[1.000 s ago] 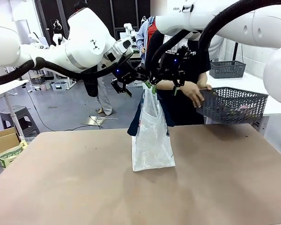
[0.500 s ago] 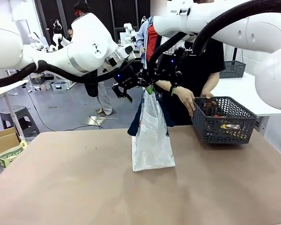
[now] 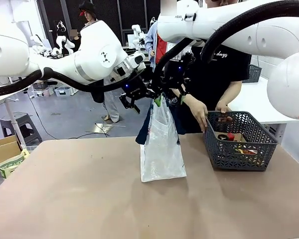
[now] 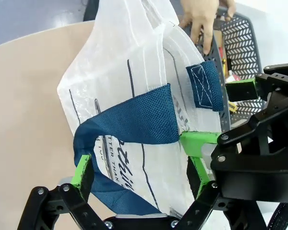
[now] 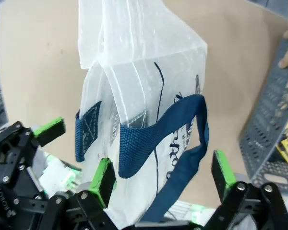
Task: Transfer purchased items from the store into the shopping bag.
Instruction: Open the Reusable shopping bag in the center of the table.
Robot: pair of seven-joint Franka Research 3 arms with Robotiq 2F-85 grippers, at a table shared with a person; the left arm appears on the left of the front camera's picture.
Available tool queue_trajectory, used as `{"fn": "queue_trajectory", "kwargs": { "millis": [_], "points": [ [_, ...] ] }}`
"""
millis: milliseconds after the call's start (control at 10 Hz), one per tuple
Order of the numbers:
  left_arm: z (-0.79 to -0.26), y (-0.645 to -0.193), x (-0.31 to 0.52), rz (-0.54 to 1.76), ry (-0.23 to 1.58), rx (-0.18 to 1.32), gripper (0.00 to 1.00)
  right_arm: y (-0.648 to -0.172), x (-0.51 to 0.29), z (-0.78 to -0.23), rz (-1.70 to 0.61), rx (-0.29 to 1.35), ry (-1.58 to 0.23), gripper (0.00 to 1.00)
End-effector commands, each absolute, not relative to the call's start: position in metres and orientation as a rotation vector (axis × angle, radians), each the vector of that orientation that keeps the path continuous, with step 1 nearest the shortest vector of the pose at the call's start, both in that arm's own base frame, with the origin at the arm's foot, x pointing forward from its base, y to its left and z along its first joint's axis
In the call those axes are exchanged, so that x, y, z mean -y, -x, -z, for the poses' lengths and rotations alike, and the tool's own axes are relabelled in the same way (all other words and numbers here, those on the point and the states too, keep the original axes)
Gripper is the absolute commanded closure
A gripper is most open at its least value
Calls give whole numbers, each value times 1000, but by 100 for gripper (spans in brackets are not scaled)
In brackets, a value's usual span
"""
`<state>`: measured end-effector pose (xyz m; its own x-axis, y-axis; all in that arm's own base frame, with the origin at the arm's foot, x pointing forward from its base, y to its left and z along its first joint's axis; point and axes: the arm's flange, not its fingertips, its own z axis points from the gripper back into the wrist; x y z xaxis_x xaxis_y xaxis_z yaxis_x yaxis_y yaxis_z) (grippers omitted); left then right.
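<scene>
The whitish shopping bag (image 3: 162, 149) hangs upright at the table's centre, its bottom resting on the table. My left gripper (image 3: 139, 94) and right gripper (image 3: 172, 92) meet at its top. In the left wrist view the left gripper (image 4: 139, 158) stands open, and a navy handle (image 4: 129, 122) lies between its spread fingers. The right gripper (image 5: 163, 175) is open too, the other navy handle (image 5: 182, 139) hanging between its green pads (image 5: 103, 179). Red (image 3: 228, 136) and yellow (image 3: 244, 149) packaged items lie in the dark grey basket (image 3: 234, 157).
A person stands behind the table with both hands (image 3: 199, 112) on the basket's left and far sides. The basket stands on the table's right side. The brown tabletop (image 3: 89, 199) is bare to the left and front. A cardboard box (image 3: 2, 149) sits off the left edge.
The person has lowered the grey basket from the air onto the table's right side. Both grippers, open at the bag's handles, have shifted slightly; the bag stays in place.
</scene>
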<state>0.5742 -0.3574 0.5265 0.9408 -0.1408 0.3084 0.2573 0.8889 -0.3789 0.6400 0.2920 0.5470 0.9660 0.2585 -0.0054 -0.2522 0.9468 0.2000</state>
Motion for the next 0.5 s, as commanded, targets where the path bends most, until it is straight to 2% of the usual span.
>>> {"fn": "queue_trajectory", "kwargs": {
  "millis": [0,100,400],
  "points": [
    [-528,-574,357,201,443,274,0,-641,-289,-549,-253,-30,-216,0],
    [-527,-574,357,210,429,279,13,-641,-289,-549,-253,-30,-216,0],
    [-530,-572,352,185,415,279,71,-634,-292,-544,-250,-50,-216,59]
  ]
}}
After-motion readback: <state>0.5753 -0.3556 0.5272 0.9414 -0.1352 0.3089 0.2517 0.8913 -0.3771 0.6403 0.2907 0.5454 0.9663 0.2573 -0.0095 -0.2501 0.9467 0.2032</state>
